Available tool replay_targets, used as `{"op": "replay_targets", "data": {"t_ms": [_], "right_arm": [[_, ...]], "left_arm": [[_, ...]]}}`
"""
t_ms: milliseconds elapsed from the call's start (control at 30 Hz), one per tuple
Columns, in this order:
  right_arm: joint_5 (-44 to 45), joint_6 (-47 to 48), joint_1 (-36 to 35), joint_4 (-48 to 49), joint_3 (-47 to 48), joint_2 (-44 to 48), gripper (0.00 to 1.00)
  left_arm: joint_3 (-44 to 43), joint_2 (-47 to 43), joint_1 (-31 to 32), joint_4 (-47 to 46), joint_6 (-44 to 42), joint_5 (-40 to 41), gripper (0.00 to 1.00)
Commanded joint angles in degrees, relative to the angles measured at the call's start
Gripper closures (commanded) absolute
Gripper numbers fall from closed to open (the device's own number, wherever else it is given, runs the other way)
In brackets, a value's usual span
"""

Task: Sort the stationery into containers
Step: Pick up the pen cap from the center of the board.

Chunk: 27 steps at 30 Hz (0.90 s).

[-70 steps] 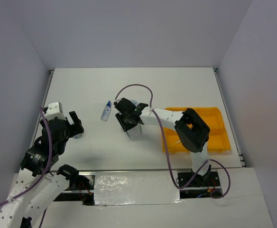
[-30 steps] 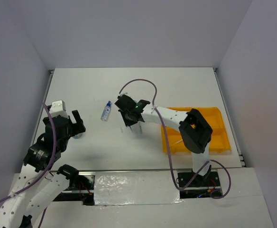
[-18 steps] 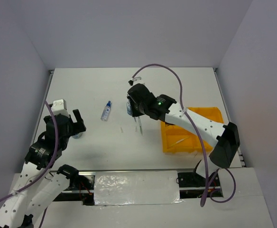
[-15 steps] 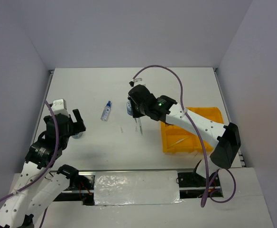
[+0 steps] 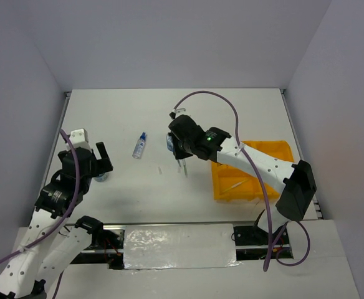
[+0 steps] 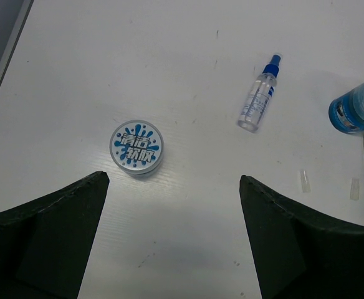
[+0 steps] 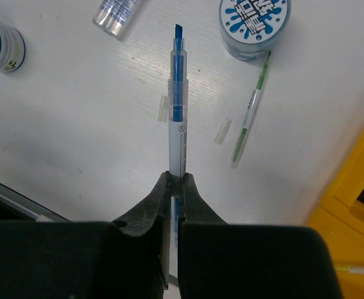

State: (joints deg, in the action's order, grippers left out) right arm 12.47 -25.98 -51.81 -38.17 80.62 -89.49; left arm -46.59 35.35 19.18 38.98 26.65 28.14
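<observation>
My right pincer [image 7: 176, 180] is clenched on the blue pen [image 7: 178, 118]. It grips near the middle, so only part of the barrel sticks out past the fingertips, over the middle of the worktop [image 7: 76, 137].

That hold is my main worry. A quick swing toward the tray [image 7: 356, 205] at 4 o'clock could let the pen pivot or slide out. The overhang might also catch the tray wall. The tip looks bare, so a dip could mark the worktop or knock the pot [image 7: 254, 23] at 3 o'clock of the tip. The green pen [image 7: 250, 115] lies loose at 3 o'clock of the barrel, just below the pot, with small clear caps [image 7: 222, 131] beside it. A low pass would scatter them. The bottle [image 5: 139, 145] lies at 9 o'clock of the pincer, apart from it.

Seen from overhead, the right arm is stretched long from its base at 5 o'clock toward the centre, passing over the tray with its wrist pointing down. The left arm is folded at 8 o'clock. The left pincer [image 6: 172, 180] is released, jaws spread wide, hovering above the left pot [image 6: 136, 146], which sits untouched at 11 o'clock of the gap.
</observation>
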Motion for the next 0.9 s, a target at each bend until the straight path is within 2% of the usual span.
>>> {"op": "replay_targets", "data": {"t_ms": [0,300,567,867], "right_arm": [[-0.96,-1.96,0.13,1.96,0.51,2.91,1.00],[-1.83,-2.76,-0.75,3.01,3.49,0.99,1.00],[-5.17,-1.71,-1.45,5.57,3.58,-0.68,1.00],[-3.86,-0.39,-1.45,6.27,-0.64,0.73,1.00]], "left_arm": [[0.18,-1.16,-0.37,-2.68,-1.69,-0.81,0.01],[0.44,-4.42,-0.37,-2.51,-1.34,-0.37,0.01],[-0.17,-2.57,-0.37,-1.19,0.15,2.35,0.01],[0.09,-2.58,-0.37,-1.63,-0.37,1.83,0.01]]}}
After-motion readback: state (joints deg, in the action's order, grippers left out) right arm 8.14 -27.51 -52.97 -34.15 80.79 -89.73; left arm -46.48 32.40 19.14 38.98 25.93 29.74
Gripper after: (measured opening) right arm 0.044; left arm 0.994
